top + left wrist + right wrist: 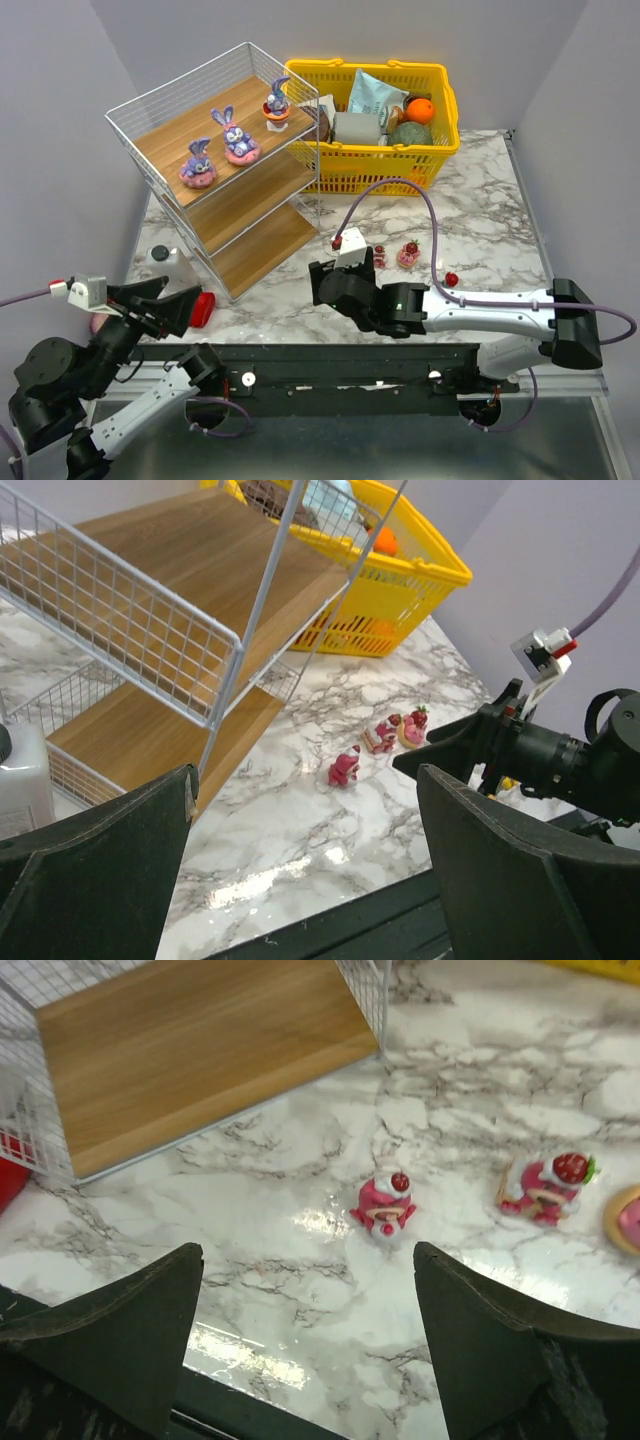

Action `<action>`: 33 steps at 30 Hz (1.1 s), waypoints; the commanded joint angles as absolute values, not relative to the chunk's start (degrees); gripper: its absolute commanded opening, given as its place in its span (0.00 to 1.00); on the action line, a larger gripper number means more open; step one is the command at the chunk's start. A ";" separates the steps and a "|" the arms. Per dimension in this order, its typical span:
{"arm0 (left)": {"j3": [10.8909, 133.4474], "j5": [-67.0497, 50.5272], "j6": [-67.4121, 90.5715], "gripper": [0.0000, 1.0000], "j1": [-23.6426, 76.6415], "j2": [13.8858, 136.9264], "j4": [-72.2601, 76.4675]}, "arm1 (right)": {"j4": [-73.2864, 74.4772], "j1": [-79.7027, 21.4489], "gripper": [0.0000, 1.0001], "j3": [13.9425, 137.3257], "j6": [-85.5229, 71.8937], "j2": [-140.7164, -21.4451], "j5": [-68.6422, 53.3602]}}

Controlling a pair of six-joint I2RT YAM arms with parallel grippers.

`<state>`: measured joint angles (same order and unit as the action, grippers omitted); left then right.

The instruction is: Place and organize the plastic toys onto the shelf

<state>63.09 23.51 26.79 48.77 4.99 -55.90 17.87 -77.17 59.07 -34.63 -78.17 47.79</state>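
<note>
Shelving part done: three placed, small figures outstanding.
My left gripper (305, 777) hangs spread and empty; three purple bunnies (238, 137) stand on the shelf (250, 190) top tier; my right gripper (308, 1252), spread, hovers near a pink-red figure (385, 1203) on the bench (480, 1080), others beside.

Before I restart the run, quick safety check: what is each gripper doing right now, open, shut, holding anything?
Left gripper: open, holding nothing.
Right gripper: open, holding nothing; a pink-red figure stands on the table just ahead of it.
</note>
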 commanded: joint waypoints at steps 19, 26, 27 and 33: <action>56.16 17.23 23.73 0.99 48.96 -2.90 -47.29 | -10.90 -63.20 0.82 45.35 -37.53 -93.69 33.31; 55.99 17.05 23.47 0.99 48.96 -3.25 -46.14 | -10.63 -61.53 0.77 47.11 -37.18 -96.68 34.80; 56.16 17.05 23.55 0.99 48.96 -3.16 -46.14 | -10.55 -61.00 0.76 47.54 -36.92 -97.03 34.72; 56.86 17.31 23.20 0.99 49.04 -2.64 -46.41 | -10.72 -60.03 0.61 49.39 -34.98 -99.84 34.28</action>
